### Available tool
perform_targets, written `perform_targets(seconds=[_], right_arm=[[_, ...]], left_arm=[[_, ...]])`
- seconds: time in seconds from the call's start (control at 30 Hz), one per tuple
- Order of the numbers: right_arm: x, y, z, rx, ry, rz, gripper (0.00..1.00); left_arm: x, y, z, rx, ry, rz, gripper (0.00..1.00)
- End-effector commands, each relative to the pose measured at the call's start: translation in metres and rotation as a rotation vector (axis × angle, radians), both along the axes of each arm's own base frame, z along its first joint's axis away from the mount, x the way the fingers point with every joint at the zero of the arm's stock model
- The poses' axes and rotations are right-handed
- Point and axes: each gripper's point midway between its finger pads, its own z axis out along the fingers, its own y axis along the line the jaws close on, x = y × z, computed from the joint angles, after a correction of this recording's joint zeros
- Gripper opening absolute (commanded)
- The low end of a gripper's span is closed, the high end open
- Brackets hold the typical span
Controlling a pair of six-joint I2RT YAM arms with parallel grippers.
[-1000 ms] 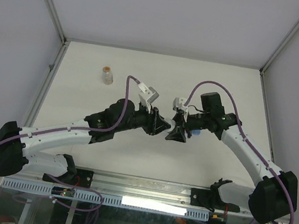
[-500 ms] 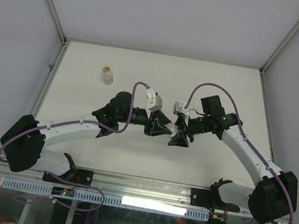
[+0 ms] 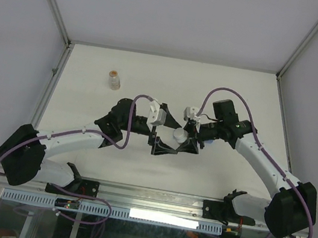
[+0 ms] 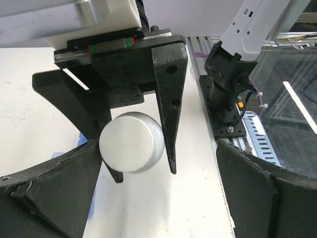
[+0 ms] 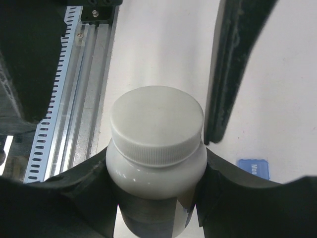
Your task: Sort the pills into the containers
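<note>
A white pill bottle (image 5: 156, 163) with a ribbed white cap (image 5: 157, 124) is held above the table, my right gripper (image 5: 156, 178) shut on its body. The cap (image 4: 131, 142) faces the left wrist camera, between the right gripper's fingers (image 4: 171, 99). My left gripper (image 4: 158, 198) is open wide, its fingers (image 5: 233, 64) standing either side of the cap and apart from it. From above, the cap (image 3: 179, 136) shows between both grippers. A blue corner of the containers (image 5: 254, 168) lies on the table under the arms, the rest hidden. No pills show.
A small clear bottle with tan contents (image 3: 114, 80) stands at the back left of the white table (image 3: 242, 96). The metal rail (image 5: 69, 99) of the near edge runs close below the grippers. Frame posts border the table on both sides.
My left gripper has gone from shut to wide open and pulled back a little from the bottle's cap, which now shows from above. The right gripper kept its hold.
</note>
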Motion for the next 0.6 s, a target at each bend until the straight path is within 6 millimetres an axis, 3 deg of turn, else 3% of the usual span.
perform_targets(seconds=[0.0,0.23,0.57], right_arm=[[0.009,0.011,0.033,0.096,-0.116,0.034,0.00],[0.009,0.010,0.033,0.096,-0.116,0.035,0.00],[0.010,0.010,0.031,0.089,-0.115,0.032,0.00]], left_arm=[[0.003,0.013,0.036,-0.127,-0.085,0.084,0.99],[0.012,0.032,0.046,-0.257,0.060,0.253,0.99],[-0.011,0.078,0.068,-0.505,0.429,0.309,0.99]])
